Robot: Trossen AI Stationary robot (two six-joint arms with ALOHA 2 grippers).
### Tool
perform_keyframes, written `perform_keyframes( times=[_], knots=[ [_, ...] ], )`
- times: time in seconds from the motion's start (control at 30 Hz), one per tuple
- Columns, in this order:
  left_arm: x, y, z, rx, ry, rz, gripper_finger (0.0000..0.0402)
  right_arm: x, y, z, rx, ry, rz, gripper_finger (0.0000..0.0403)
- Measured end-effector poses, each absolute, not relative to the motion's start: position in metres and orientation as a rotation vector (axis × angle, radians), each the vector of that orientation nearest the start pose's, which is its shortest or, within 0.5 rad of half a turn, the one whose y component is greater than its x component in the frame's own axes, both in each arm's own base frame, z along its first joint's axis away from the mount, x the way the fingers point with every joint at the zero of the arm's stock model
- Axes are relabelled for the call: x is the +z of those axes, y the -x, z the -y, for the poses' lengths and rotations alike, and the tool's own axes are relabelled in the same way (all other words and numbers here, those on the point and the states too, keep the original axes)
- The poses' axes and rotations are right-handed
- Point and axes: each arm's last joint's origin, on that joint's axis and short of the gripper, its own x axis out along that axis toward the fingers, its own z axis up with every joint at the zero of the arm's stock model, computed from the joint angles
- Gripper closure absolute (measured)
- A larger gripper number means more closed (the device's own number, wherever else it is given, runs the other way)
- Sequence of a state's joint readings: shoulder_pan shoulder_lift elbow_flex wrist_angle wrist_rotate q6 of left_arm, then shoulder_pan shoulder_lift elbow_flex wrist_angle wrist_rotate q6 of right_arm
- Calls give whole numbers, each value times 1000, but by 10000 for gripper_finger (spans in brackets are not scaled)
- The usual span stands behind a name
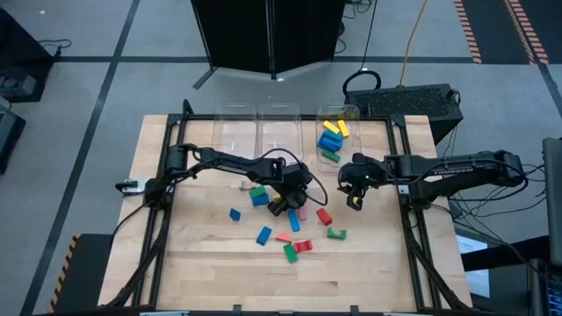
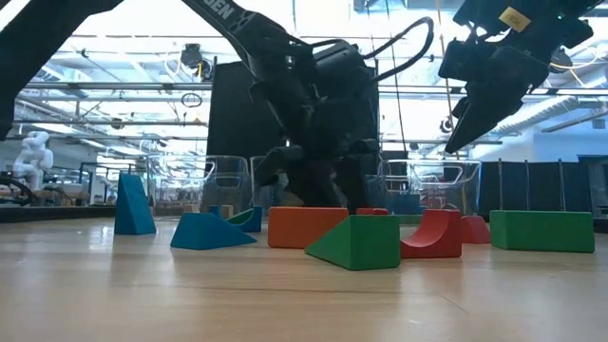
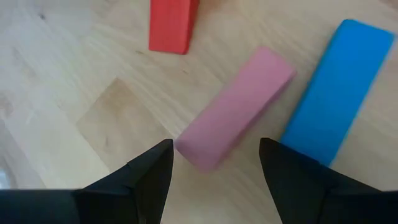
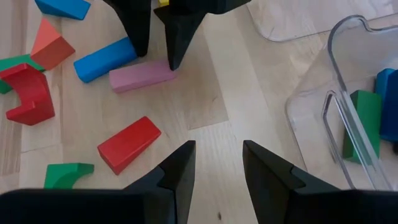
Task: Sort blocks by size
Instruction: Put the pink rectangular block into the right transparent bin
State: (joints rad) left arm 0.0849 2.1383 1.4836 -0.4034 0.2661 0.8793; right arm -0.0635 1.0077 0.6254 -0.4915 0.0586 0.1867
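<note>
Two grippers are over the table, and the coming move turns on the left gripper [image 3: 214, 171], which hangs low at the centre of the high view with its fingers apart and nothing between them. Directly ahead of it in the left wrist view lies the pink block [image 3: 236, 115], flat on the wood, its near end reaching into the gap between the fingertips. Its long axis runs diagonally from lower centre to upper right of that frame, so the jaws are not square across its narrow sides; I judge the wrist would need to turn a little, or the gripper to advance along the block, before closing. A long blue block [image 3: 336, 93] lies just beside the pink one on its right, roughly parallel, and could catch the right-hand finger. A red block [image 3: 173, 25] sits apart at the top of that frame. The right gripper [image 1: 355, 200] hovers right of centre in the high view, empty, fingers parted, farther from the pink block. The rightmost bin [image 1: 355, 112] already holds several blocks.
</note>
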Motion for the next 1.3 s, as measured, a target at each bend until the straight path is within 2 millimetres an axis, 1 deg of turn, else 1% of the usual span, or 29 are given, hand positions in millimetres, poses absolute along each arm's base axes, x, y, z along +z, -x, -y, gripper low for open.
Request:
perform_keyframes(
  times=[0.07,0.2,0.4,0.57,0.67,0.87,1.0,1.07,1.17,1.23,1.3],
  knots=[
    [141,-437,-29,-631,-591,-908,162,217,-190,14,-196,-178,-861,283],
    [141,-436,-29,-627,-568,-925,162,217,-191,14,-196,-178,-856,283],
    [144,-441,-30,-527,-505,-902,162,221,-195,14,-202,-208,-798,283],
    [146,-444,-29,-468,-423,-892,162,221,-195,14,-215,-239,-796,282],
    [148,-448,-30,-387,-378,-880,162,221,-195,12,-206,-235,-793,282],
    [148,-449,-33,-262,-447,-913,162,222,-196,3,-162,-218,-792,282],
    [147,-446,-33,-241,-442,-959,162,221,-198,-4,-147,-185,-789,282],
    [149,-443,-32,-233,-415,-979,162,216,-204,-6,-136,-146,-772,282],
    [148,-442,-30,-203,-390,-1007,162,200,-213,-11,-75,-61,-760,282],
    [148,-441,-30,-186,-396,-1017,162,191,-219,-13,-50,-28,-783,282],
    [148,-442,-28,-175,-403,-1016,162,186,-225,-13,-53,-8,-788,282]
  ],
)
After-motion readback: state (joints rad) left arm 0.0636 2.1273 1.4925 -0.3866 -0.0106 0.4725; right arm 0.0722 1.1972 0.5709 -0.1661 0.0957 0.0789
